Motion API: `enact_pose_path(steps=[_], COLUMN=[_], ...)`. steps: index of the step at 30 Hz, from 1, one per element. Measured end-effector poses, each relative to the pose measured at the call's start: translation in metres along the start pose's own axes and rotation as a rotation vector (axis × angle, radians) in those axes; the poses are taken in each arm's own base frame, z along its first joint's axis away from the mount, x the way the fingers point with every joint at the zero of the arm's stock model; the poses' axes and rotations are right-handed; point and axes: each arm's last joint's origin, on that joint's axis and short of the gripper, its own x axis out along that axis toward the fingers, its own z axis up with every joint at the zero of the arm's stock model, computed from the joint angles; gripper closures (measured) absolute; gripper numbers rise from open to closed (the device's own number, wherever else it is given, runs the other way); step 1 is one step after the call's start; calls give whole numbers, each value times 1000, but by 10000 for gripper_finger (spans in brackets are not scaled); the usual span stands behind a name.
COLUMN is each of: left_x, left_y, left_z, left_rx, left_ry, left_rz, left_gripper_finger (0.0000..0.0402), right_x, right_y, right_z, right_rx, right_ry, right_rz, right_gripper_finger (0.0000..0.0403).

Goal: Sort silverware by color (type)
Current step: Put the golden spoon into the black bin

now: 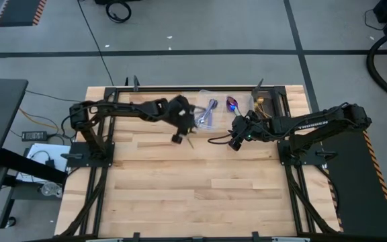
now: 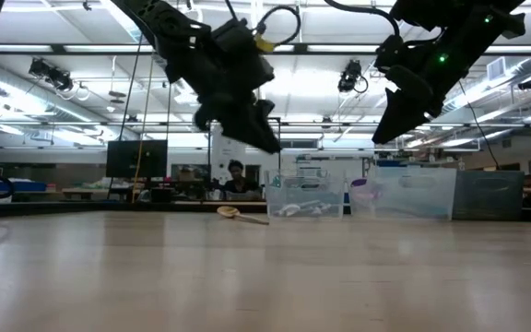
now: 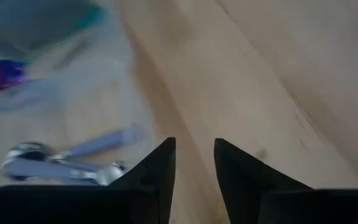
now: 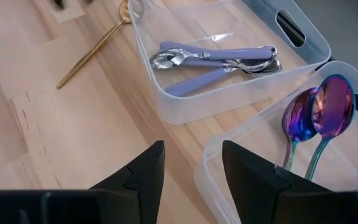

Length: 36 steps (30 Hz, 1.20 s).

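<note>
Done: silver spoons (image 4: 213, 59) lay in one clear tray (image 4: 166, 102), upper centre of right wrist view; two purple-blue spoons (image 4: 319, 118) in next tray, right | Left: gold spoon (image 4: 92, 46) on table, upper left | left gripper (image 3: 194, 165) empty, jaws parted | right gripper (image 4: 191, 168) spread, empty.

Left gripper (image 2: 264, 127): I see it hanging above the table (image 2: 265, 277).
Gold spoon (image 2: 238, 214): lying on the wood beside the clear tray (image 2: 307, 198).
Right gripper (image 2: 396, 115): raised, farther right.
</note>
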Motion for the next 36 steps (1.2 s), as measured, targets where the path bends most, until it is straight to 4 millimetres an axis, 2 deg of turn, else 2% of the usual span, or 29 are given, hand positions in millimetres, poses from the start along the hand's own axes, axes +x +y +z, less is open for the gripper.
enact_pose_path(steps=[4,6,16,25,36], left_x=[8,10,24,39,49], left_y=[-13,-13,-18,-1,5], left_z=[-8,-9,-25,-20,-46], left_rx=[87,93,30,45,146], left_ry=[137,157,243,344,508], left_rz=[-37,-24,-84,-156,-227], left_gripper_finger=[285,285,285,285,285], right_x=[0,0,0,0,0], right_y=[0,0,1,1,2], right_z=[0,1,2,3,6], right_rx=[-1,2,7,18,30], right_ry=[-4,-8,-16,-32,-56], right_rz=[-2,-1,3,10,21], right_gripper_finger=[232,232,232,232,232])
